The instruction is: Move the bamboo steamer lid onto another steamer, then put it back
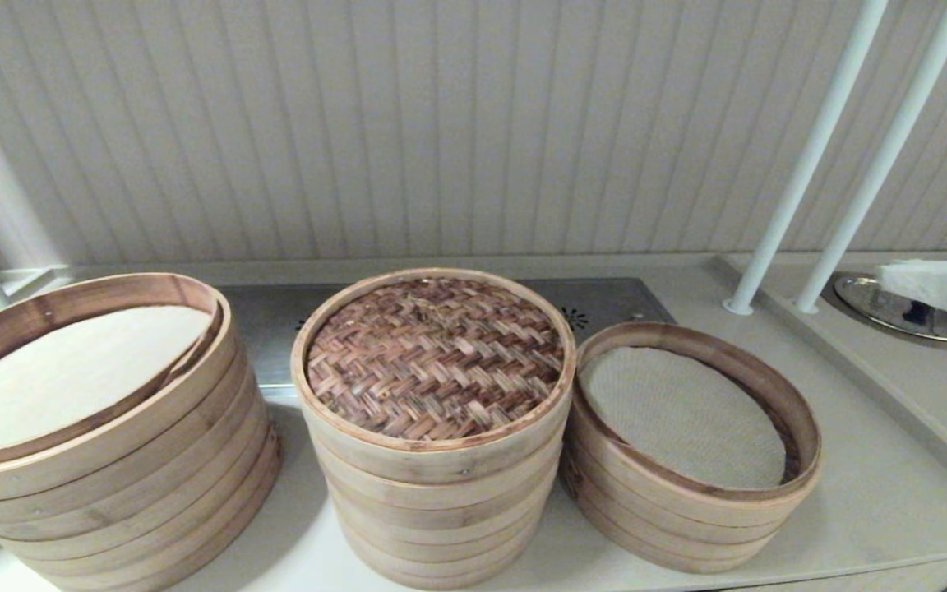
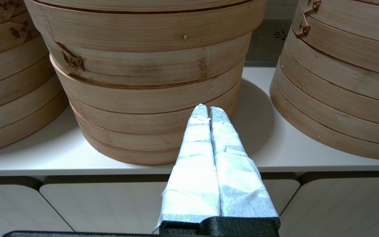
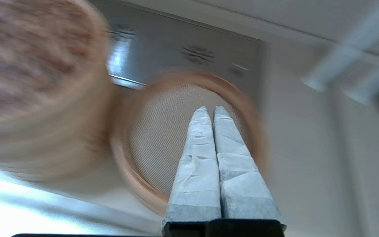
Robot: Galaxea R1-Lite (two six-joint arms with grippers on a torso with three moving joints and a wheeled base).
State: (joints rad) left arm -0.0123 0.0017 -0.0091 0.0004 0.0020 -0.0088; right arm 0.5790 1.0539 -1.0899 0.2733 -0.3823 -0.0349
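The bamboo steamer lid [image 1: 436, 355], brown herringbone weave in a pale hoop, sits on the tall middle stack [image 1: 441, 501]. Just to its right stands the low steamer [image 1: 691, 510] with its off-white mesh liner [image 1: 683, 415] uncovered. Only my right gripper shows in the head view, at the right edge. My right gripper [image 3: 211, 109] is shut and empty, off to the right and pointing toward that low steamer's mesh [image 3: 163, 131], with the lid [image 3: 28, 59] off to one side. My left gripper [image 2: 208, 108] is shut and empty, low in front of the counter edge, pointing at the side of the wide stack [image 2: 150, 85].
A much wider steamer stack [image 1: 103, 444] with a cream liner stands at the left. Two white poles [image 1: 819, 156] rise at the back right, near a metal dish [image 1: 901, 312]. A metal plate [image 1: 605, 300] lies behind the stacks.
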